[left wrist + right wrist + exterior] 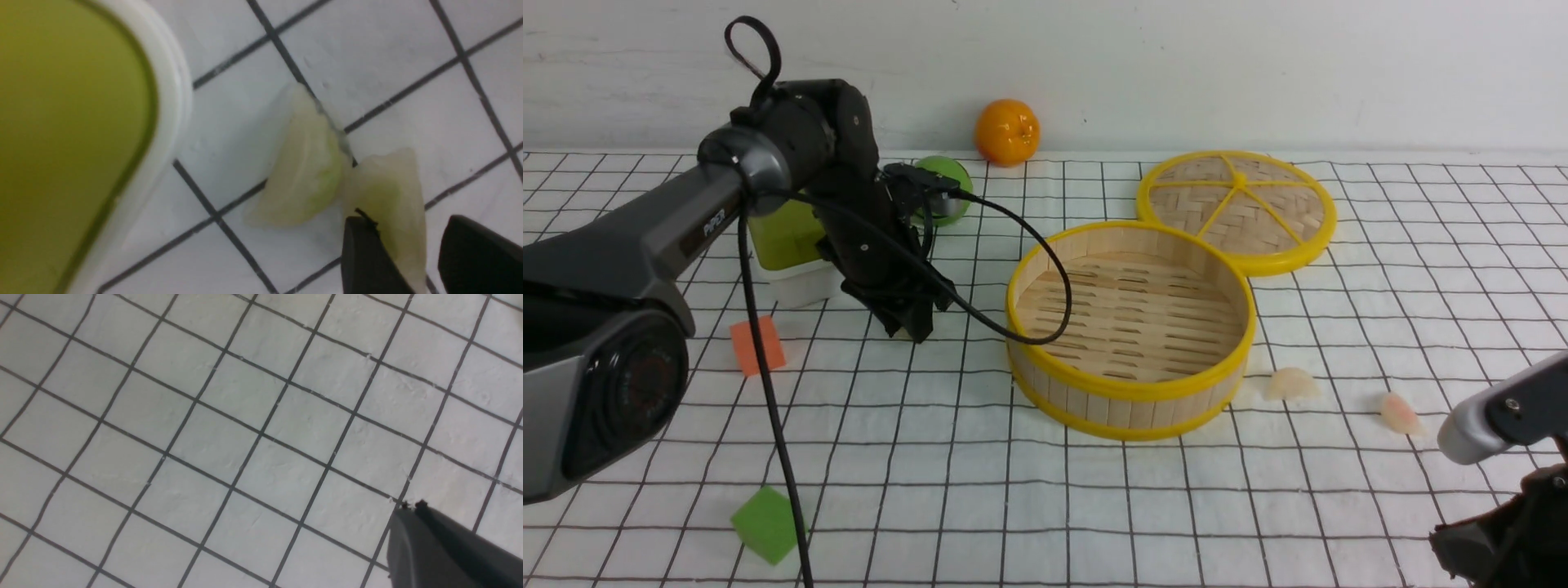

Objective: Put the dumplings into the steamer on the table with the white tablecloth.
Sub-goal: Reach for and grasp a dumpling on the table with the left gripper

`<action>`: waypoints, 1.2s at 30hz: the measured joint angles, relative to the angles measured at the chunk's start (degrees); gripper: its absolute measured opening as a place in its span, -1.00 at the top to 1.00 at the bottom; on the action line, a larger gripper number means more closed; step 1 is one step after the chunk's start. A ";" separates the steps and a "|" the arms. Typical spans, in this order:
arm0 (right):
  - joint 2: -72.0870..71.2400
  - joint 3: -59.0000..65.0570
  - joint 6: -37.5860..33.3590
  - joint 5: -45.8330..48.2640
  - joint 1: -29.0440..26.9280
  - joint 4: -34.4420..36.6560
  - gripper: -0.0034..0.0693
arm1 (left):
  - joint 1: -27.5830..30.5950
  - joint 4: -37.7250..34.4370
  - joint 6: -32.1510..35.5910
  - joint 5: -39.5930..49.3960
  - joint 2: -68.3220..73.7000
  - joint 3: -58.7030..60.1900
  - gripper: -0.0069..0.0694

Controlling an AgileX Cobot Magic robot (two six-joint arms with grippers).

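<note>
Tablecloth [1143, 506] carries steamer [1131, 392], centre. Left gripper [408, 228]: jaws apart, astride green dumpling [392, 192], touching second green dumpling [304, 175] near tub [81, 143]. Right gripper [433, 547]: shut. White dumpling [1290, 384] and pink dumpling [1401, 414] lie right of steamer.

Black-and-grey left arm [645, 237] with looped black cable [783, 457]; right arm [1494, 420] grey-capped, one screw [1512, 404].

We count 4 dumplings [304, 171] | 1 steamer [1131, 404] | 1 lid [1236, 208] | 2 cubes [757, 345] | 1 orange [1007, 131] | 1 box [784, 237] | 1 green ball [947, 175]
</note>
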 joint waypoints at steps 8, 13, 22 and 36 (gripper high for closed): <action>0.00 0.00 -0.05 -0.18 0.00 0.11 0.92 | 0.03 0.16 -8.31 0.90 0.00 -0.35 0.64; 0.00 0.00 -0.05 -0.18 0.00 0.21 0.92 | 0.03 -0.59 -13.76 0.87 -1.20 -0.35 0.74; 0.00 0.00 -0.05 -0.30 0.00 0.21 0.91 | -0.22 -9.71 -15.50 1.01 -8.57 -4.78 0.85; 0.00 0.00 -0.05 -0.42 0.00 0.46 0.87 | -6.12 4.71 -27.78 1.33 -9.55 -1.75 0.85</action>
